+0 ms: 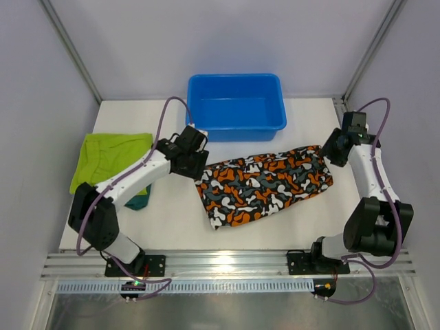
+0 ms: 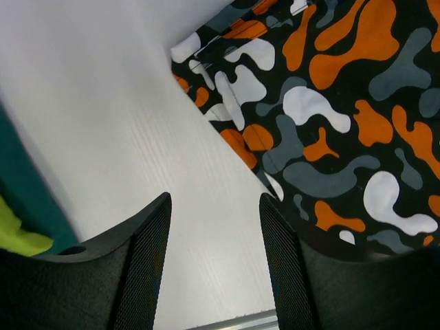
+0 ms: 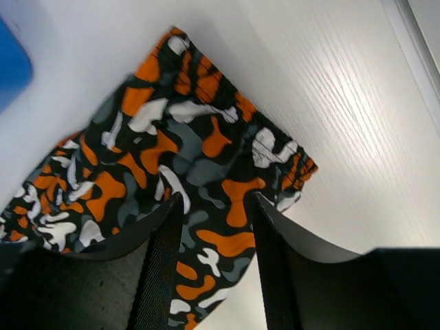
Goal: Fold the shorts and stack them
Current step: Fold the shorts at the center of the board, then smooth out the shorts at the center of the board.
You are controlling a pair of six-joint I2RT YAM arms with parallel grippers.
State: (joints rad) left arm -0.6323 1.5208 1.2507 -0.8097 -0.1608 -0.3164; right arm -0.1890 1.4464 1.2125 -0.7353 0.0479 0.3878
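The camouflage shorts were laid flat across the middle of the table, running from near-left to far-right, apparently spread out so that a fold could be made along their length. The left gripper was held low at their left end with its fingers apart and only bare tabletop seen between them. The right gripper hung over the right end, its fingers likewise apart and closed on nothing. An arm was thus posted at each end, which suited a two-handed pick-up of the cloth.

The fabric was seen to be thin and limp, printed in orange, black, white and grey blotches, and puckered along the gathered waistband. The lime shorts were set aside at the far left, folded into a rough rectangle. The teal shorts were largely hidden under the lime shorts. The blue tub, rigid and glossy, stood at the far centre. The tabletop was matt white with a faint grain.
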